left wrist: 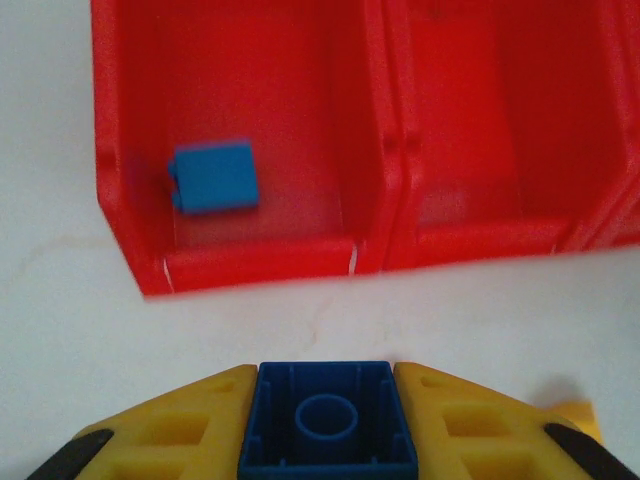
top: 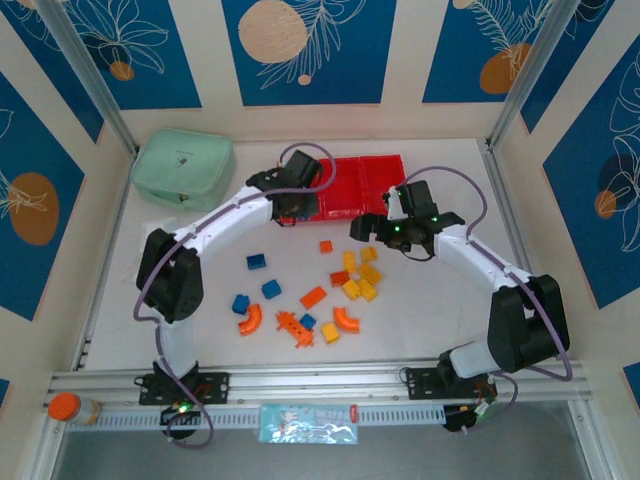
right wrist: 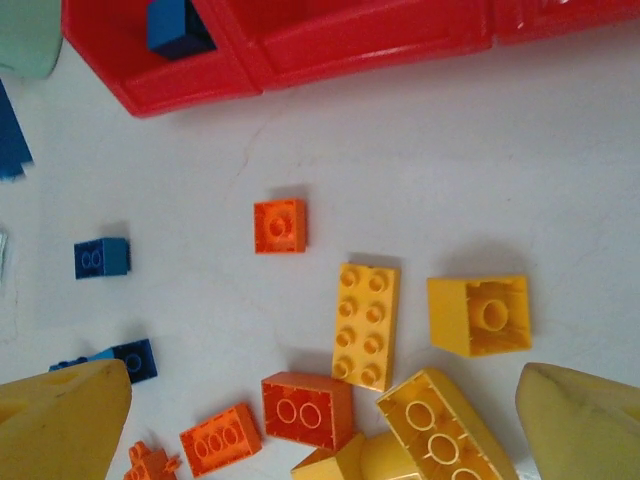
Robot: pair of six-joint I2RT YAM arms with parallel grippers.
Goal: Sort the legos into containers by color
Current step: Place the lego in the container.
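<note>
The containers [left wrist: 260, 262] are bright red plastic, glossy, and a little translucent where the walls are thin. The legos [right wrist: 365, 325] are hard moulded plastic, smooth, with a soft sheen on studs and faces. The table [right wrist: 420, 150] is white and matt, with faint hairline marks. The box [top: 183, 167] at far left looks like hard mint-green plastic. The jaws are yellow plastic, duller than the bricks. Smooth white shells cover the left arm [top: 225, 217] and right arm [top: 480, 262]. The near rail [top: 300, 381] is bare metal.

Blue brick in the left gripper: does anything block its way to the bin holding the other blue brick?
Nothing visible. Bare table lies between the held blue brick and the near wall of the red bin; the blue brick inside leaves room.
</note>
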